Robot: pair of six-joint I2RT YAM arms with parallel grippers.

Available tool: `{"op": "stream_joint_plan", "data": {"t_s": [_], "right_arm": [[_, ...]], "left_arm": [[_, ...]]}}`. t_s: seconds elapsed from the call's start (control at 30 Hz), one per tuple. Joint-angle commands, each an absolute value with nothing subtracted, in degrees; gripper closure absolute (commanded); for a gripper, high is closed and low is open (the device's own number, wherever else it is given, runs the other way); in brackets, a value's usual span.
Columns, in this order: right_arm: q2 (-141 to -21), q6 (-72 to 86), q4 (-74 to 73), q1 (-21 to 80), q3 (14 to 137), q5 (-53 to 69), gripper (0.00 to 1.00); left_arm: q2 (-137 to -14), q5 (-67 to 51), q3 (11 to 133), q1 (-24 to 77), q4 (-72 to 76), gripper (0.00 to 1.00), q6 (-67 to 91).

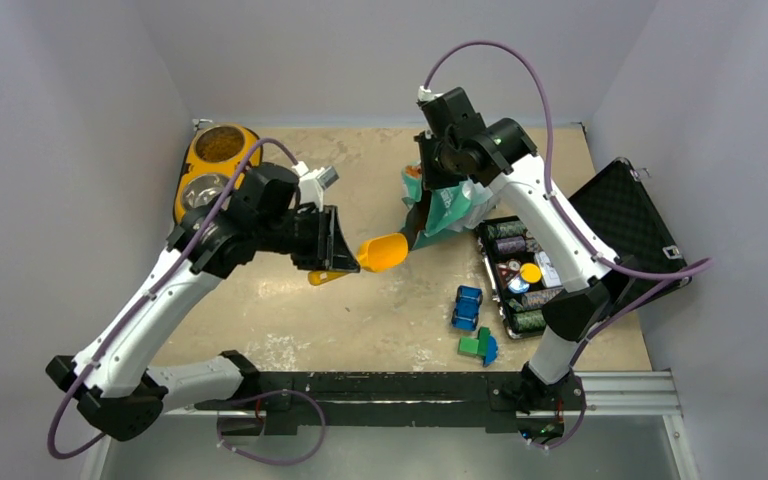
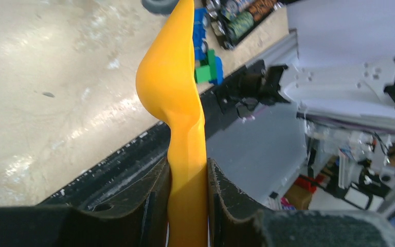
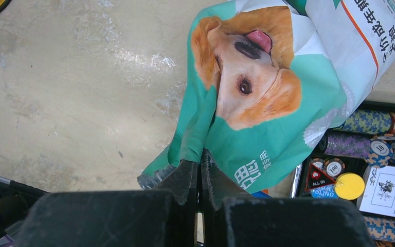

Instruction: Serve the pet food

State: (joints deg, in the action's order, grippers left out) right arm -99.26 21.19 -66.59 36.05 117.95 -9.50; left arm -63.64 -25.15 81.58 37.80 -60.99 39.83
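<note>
The teal-green pet food bag (image 1: pixel 452 208) with an orange dog picture stands at mid-table, its mouth facing left. My right gripper (image 1: pixel 428 190) is shut on the bag's top edge; the right wrist view shows the jaws (image 3: pixel 200 164) pinching a fold of the bag (image 3: pixel 267 103). My left gripper (image 1: pixel 335 250) is shut on the handle of an orange scoop (image 1: pixel 384 252), whose cup points at the bag's mouth, just left of it. The left wrist view shows the scoop (image 2: pixel 177 92) edge-on between the fingers (image 2: pixel 154 200). Brown kibble (image 1: pixel 220 143) fills the far cup of a yellow double bowl (image 1: pixel 188 170).
An open black case of poker chips (image 1: pixel 520 275) lies right of the bag, its lid (image 1: pixel 630 215) folded out, and it also shows in the right wrist view (image 3: pixel 370 123). Blue (image 1: pixel 467 307) and green (image 1: pixel 478 345) toy blocks lie near the front. The bowl's near steel cup (image 1: pixel 203 190) looks empty.
</note>
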Motion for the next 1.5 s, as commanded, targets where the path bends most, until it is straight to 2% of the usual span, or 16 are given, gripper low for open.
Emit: {"op": "stream_joint_plan", "data": {"t_s": [0.0, 0.37, 0.53, 0.7, 0.8, 1.0, 1.17, 1.33, 1.47], "right_arm": [[-95.7, 21.0, -61.6, 37.1, 119.7, -10.4, 1.0], [-96.6, 21.1, -62.1, 38.8, 122.5, -10.7, 1.0], [-96.8, 21.4, -62.6, 39.8, 123.9, -11.0, 1.0], [-97.4, 21.7, -63.3, 41.6, 128.1, -11.4, 1.0], [-98.0, 21.5, -63.4, 42.8, 130.0, -11.5, 1.0], [-97.8, 22.2, -64.2, 44.3, 130.3, -11.8, 1.0], [-97.0, 22.7, -64.7, 44.5, 129.8, -12.0, 1.0], [-96.3, 23.4, -65.3, 44.5, 128.7, -11.7, 1.0], [-96.4, 24.9, -66.0, 44.5, 129.5, -9.7, 1.0]], "left_arm": [[-66.9, -15.1, 87.5, 38.2, -58.4, 1.0, 39.7], [-76.8, -15.1, 96.8, 41.2, -58.8, 1.0, 37.0], [-83.4, -9.5, 100.8, 41.9, -63.3, 1.0, 37.5], [-93.0, -0.6, 106.8, 41.9, -69.5, 1.0, 46.9], [-97.0, -5.6, 107.7, 40.6, -71.3, 1.0, 56.1], [-94.9, -11.3, 96.9, 38.3, -60.8, 1.0, 69.8], [-91.2, -16.2, 82.2, 35.0, -44.7, 1.0, 81.8], [-98.8, -16.8, 85.0, 35.0, -43.9, 1.0, 82.8], [-107.9, -20.3, 81.4, 33.9, -23.3, 1.0, 81.3]]}}
